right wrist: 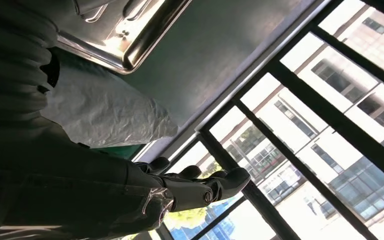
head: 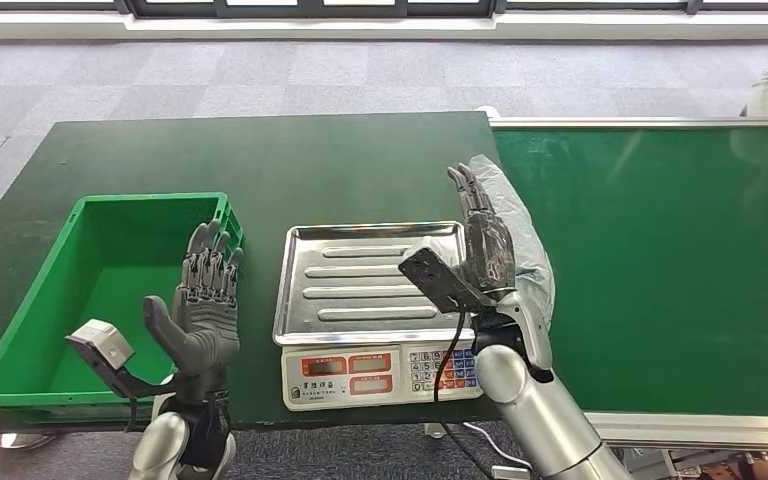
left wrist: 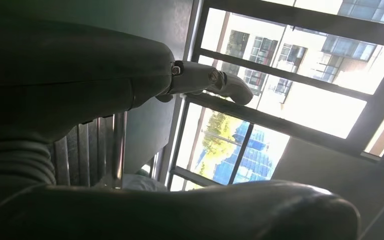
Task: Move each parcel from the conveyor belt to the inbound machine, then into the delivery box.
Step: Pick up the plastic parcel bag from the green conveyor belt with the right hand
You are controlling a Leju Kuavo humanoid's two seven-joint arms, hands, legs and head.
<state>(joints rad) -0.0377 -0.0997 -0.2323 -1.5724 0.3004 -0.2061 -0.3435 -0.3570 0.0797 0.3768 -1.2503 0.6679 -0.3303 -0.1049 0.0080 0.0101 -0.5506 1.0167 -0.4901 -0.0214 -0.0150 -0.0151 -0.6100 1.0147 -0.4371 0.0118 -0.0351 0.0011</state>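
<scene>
Dark green worktop (head: 260, 160) on grey carpet, windows beyond. The grey plastic parcel (head: 525, 235) lies at the conveyor belt (head: 660, 260) edge beside the scale's steel tray (head: 360, 285), mostly hidden behind the right hand (head: 485, 240), fingers straight, not touching it. Left hand (head: 205, 300) spread wide, holding nothing, by the green box (head: 80, 300).

Grey crinkled parcel (head: 520, 235), green box (head: 30, 310), silver ribbed scale tray (head: 295, 262), green belt (head: 660, 260), dk-green table (head: 260, 160).
</scene>
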